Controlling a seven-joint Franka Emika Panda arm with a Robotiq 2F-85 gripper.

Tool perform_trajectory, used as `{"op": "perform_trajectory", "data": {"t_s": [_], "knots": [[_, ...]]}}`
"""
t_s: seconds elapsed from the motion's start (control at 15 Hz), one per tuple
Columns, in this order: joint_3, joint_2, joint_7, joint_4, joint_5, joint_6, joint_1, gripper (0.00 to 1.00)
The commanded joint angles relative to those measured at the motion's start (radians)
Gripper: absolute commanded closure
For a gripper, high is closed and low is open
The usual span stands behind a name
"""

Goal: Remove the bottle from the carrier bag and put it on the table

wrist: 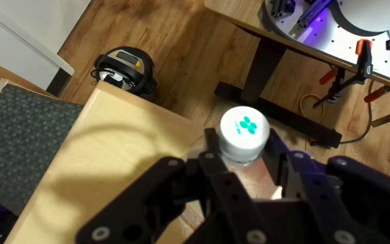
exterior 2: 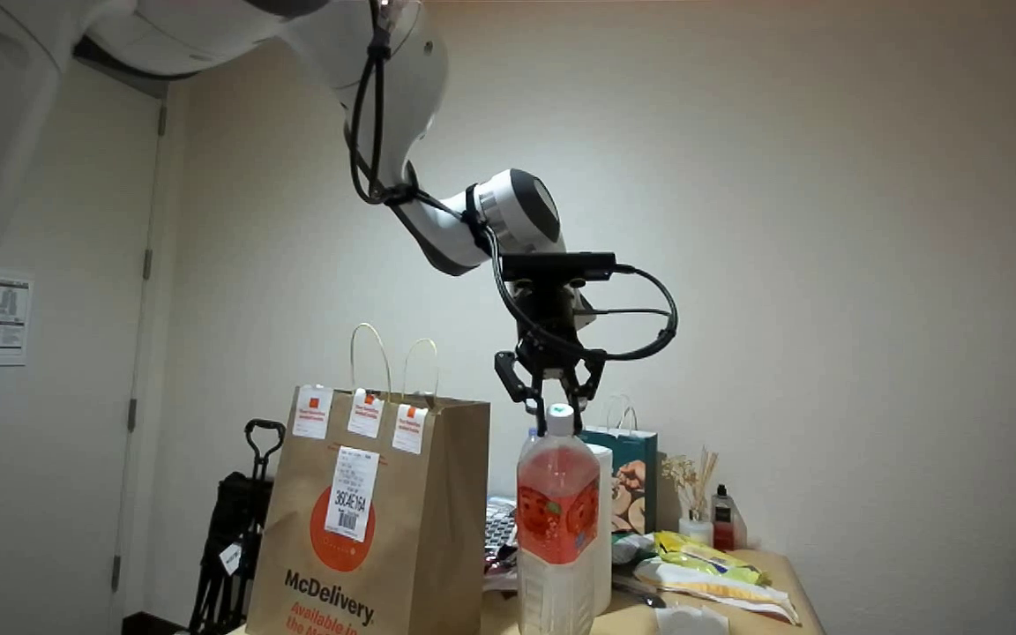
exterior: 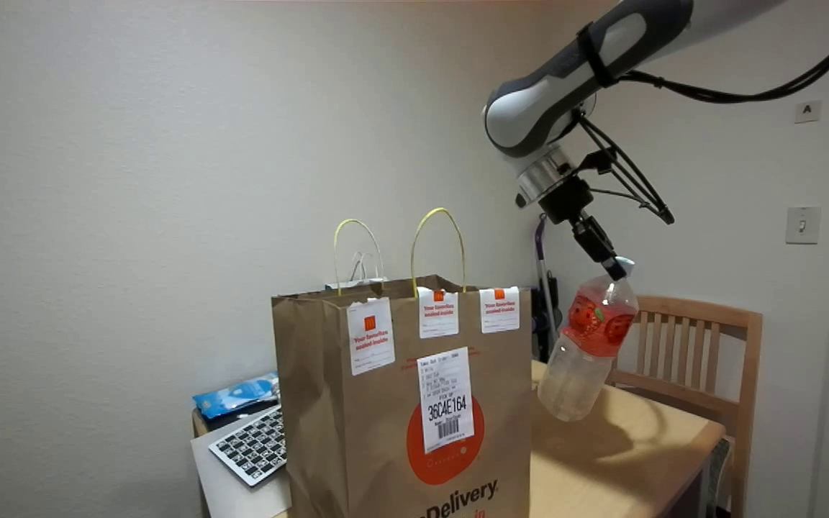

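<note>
The bottle (exterior: 591, 338) is out of the carrier bag (exterior: 386, 410), gripped at the neck just beneath its cap (wrist: 244, 130) (white, with a green print on top). The jaws bear on it from both sides there, parted only by the neck's width. In an exterior view the bottle leans, cap toward one o'clock and base toward seven, its red label band (exterior: 605, 316) showing in the upper half; the base shows against the tabletop (exterior: 673, 439), but whether it touches I cannot tell. The arm (exterior: 529, 119) is above at twelve o'clock.

At nine o'clock from the bottle in both exterior views, and apart from it, stands the carrier bag, with a receipt (exterior: 447, 399) on its front and both handles (exterior: 440, 211) up. A chair (exterior: 702, 311) stands toward three o'clock of the bottle. From the bag, toward nine o'clock, are a keyboard (exterior: 250, 444) and, at twelve o'clock from that, a blue packet (exterior: 238, 394).

In an exterior view a green paper bag (exterior 2: 630, 472) stands at one o'clock from the bottle, a yellow packet (exterior 2: 709, 557) lies at three, and a black trolley (exterior 2: 235, 516) shows at nine o'clock from the carrier bag.
</note>
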Motion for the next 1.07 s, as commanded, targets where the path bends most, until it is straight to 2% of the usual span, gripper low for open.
{"op": "perform_trajectory", "data": {"t_s": [0.0,0.2,0.27,1.0], "knots": [[0.015,0.004,0.001,0.002,-0.002,-0.003,-0.015,0.64],[0.021,0.002,0.001,0.003,-0.002,-0.003,-0.012,0.64],[0.02,0.018,0.001,0.011,0.001,-0.005,-0.014,0.89],[0.022,0.272,-0.029,0.197,-0.067,-0.085,-0.03,0.89]]}}
